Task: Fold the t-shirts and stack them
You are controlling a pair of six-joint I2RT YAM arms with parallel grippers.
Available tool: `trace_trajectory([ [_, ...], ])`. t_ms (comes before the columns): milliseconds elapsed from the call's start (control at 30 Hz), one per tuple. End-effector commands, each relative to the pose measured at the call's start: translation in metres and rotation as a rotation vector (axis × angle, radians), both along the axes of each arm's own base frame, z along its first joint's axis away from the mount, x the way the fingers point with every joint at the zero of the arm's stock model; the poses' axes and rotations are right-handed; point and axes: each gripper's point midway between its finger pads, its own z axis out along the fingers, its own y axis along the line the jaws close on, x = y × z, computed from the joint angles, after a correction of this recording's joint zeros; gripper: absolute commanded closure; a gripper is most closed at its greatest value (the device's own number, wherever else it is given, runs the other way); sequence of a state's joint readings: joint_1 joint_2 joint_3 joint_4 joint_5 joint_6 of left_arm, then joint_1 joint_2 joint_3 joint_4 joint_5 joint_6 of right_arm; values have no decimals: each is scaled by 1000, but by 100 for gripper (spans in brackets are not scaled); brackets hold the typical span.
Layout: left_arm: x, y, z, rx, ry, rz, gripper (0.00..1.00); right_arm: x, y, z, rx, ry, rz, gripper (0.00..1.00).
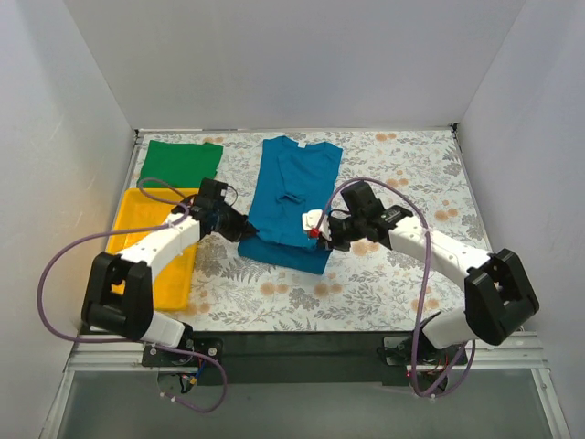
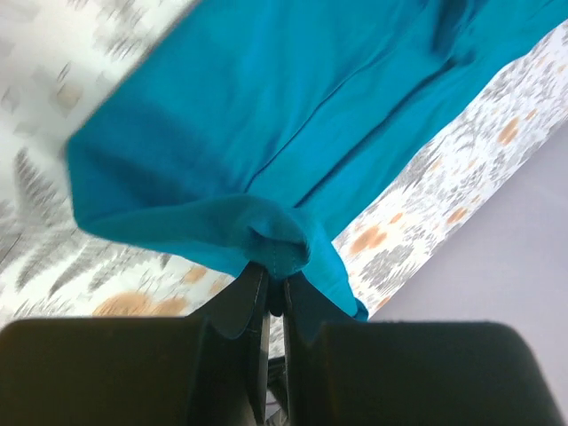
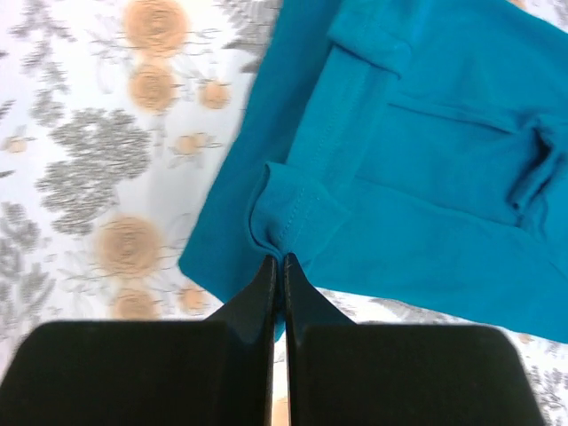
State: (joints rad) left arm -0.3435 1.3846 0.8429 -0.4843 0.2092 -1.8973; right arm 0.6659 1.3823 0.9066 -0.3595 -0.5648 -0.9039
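Teal shirt (image 1: 294,197): you have it lying in the middle of the bench (image 1: 402,274). The collar points to the far edge and the hem to the near edge. Both sleeves are folded inward, so it makes a long narrow strip.
Left tool (image 1: 239,229): it is clamped on the teal shirt at the left corner of the hem. In your left wrist view the fingers (image 2: 238,311) stand together, with a bunch of teal cloth pinched at their tips and rumpled around them.
Right tool (image 1: 317,233): it is clamped on the teal shirt at the right side of the hem. Your right wrist view shows the fingers pressed together, and a small pucker of stitched hem sits right at the tips.
Arms: both reach in from the near edge, and the two tools face each other across the hem.
Green shirt (image 1: 181,160): it lies folded into a rectangle at the far left corner of the bench, just beyond the far end of the tray (image 1: 175,274). You cannot tell whether the two touch. A strip of bench lies between it and the teal shirt.
Tray: it is yellow and runs along the left edge of the bench. Your left arm passes over it.
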Motion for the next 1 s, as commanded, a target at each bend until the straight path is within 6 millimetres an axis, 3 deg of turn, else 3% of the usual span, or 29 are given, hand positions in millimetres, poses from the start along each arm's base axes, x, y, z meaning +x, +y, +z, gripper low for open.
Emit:
trace_trajectory([
  [0,41,-8,13,-13,-69,-63,100,36,1,14,19,-24,-34,99],
  [33,50,-8,14,-18,-76,-64,100,43,1,6,8,-1,-44,99],
  [67,56,-8,3,-10,-54,-74,100,53,3,14,19,-17,-53,99],
  [133,74,-14,10,-30,-70,-92,100,68,-1,4,5,8,-84,99],
  [267,99,-19,-6,-31,-44,-107,100,94,-2,3,7,18,-123,99],
  [433,128,-22,-2,-46,-68,-102,100,126,-2,1,7,29,-178,99],
  [633,146,-18,-10,-40,-63,-84,100,151,-2,-1,7,34,-217,99],
  [967,164,-16,-16,-43,-61,-73,100,175,-3,-10,-5,41,-256,99],
])
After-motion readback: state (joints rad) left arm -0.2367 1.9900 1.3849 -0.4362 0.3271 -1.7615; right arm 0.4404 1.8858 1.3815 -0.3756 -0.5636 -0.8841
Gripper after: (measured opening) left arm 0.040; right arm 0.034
